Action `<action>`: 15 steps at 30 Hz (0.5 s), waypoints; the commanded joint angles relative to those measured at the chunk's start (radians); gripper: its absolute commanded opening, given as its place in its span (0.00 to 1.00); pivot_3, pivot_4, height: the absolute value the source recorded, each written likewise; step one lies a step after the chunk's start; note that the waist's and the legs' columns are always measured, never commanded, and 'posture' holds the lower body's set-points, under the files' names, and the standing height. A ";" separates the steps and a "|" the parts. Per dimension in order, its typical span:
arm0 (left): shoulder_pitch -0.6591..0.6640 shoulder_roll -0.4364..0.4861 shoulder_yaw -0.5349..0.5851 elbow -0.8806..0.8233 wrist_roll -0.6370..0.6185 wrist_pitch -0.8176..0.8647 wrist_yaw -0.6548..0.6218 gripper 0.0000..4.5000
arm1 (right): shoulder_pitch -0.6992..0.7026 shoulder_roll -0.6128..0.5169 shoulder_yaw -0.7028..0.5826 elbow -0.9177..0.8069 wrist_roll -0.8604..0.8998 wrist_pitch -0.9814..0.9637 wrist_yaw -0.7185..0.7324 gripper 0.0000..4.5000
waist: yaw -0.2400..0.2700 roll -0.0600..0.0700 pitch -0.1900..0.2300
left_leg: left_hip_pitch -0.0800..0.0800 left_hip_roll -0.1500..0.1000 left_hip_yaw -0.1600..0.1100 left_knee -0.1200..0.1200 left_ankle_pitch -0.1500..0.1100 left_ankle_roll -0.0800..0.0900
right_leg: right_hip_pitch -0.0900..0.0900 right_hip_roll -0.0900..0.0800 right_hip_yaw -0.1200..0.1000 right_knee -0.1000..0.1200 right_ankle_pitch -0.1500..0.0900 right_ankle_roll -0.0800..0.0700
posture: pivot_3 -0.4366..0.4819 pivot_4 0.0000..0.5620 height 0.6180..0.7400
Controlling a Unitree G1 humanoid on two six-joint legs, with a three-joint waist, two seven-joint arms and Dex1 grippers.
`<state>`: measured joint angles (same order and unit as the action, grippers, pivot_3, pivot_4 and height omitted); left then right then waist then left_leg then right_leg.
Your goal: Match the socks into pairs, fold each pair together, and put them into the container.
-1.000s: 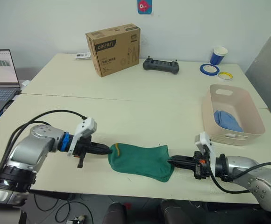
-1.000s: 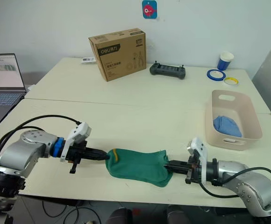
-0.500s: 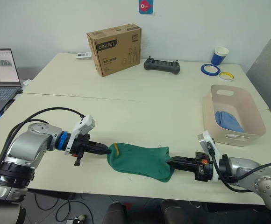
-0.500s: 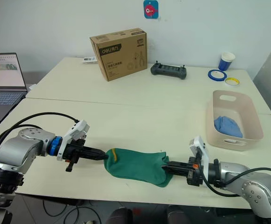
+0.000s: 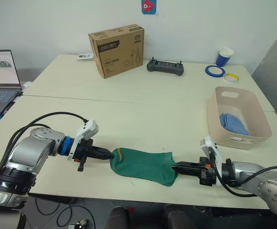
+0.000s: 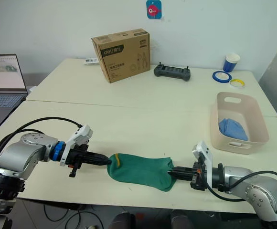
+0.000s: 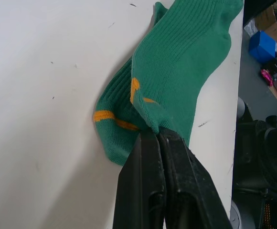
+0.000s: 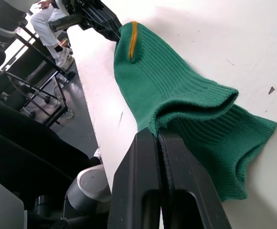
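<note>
- Where the two arms meet it near the table's (image 5: pixel 129 114) front edge, the pair of dark green socks (image 5: pixel 143 164) is held as one ribbed knit bundle, soft and flattened, with thin yellow stripes at its left end.
- The left gripper (image 5: pixel 111 154) is clamped flat on the striped end; the wrist view shows both black fingers (image 7: pixel 153 181) pressed together over the fabric.
- The right gripper (image 5: pixel 173 167) pinches the open cuff end, its fingers closed on a raised fold of knit.
- The socks span the gap between the two grippers, held just above the cream tabletop.
- The container (image 5: pixel 246 138), smooth pale pink plastic with rounded corners and a slot handle, stands well apart on the right and holds a crumpled light blue sock bundle (image 5: pixel 232 124).
- Compared with a second ago, the green bundle looks almost unchanged.
</note>
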<state>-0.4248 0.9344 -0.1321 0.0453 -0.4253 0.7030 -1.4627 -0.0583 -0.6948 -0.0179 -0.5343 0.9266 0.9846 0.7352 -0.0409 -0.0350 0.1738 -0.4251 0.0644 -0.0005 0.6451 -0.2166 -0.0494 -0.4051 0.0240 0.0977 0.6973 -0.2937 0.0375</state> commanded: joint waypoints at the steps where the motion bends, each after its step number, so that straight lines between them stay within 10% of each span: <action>1: -0.008 -0.001 -0.010 -0.011 0.013 -0.027 0.001 0.00 | 0.006 -0.014 -0.007 -0.011 -0.006 -0.025 0.026 0.00 | 0.000 0.000 0.000 | 0.000 0.000 0.000 0.000 0.000 0.000 | 0.000 0.000 0.000 0.000 0.000 0.000 | 0.48 0.27 1.00; 15: 0.002 -0.021 -0.019 0.010 0.048 -0.088 0.016 0.00 | 0.018 -0.010 0.032 0.022 -0.102 -0.084 0.048 0.00 | 0.000 0.000 0.000 | 0.000 0.000 0.000 0.000 0.000 0.000 | 0.000 0.000 0.000 0.000 0.000 0.000 | 0.48 0.27 1.00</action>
<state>-0.4233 0.9080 -0.1558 0.0582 -0.3797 0.6308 -1.4441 -0.0439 -0.7003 0.0165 -0.4966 0.8371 0.9243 0.7654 -0.0407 -0.0350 0.1738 -0.4251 0.0644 -0.0004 0.6451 -0.2166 -0.0494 -0.4051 0.0241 0.0977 0.6973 -0.2937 0.0375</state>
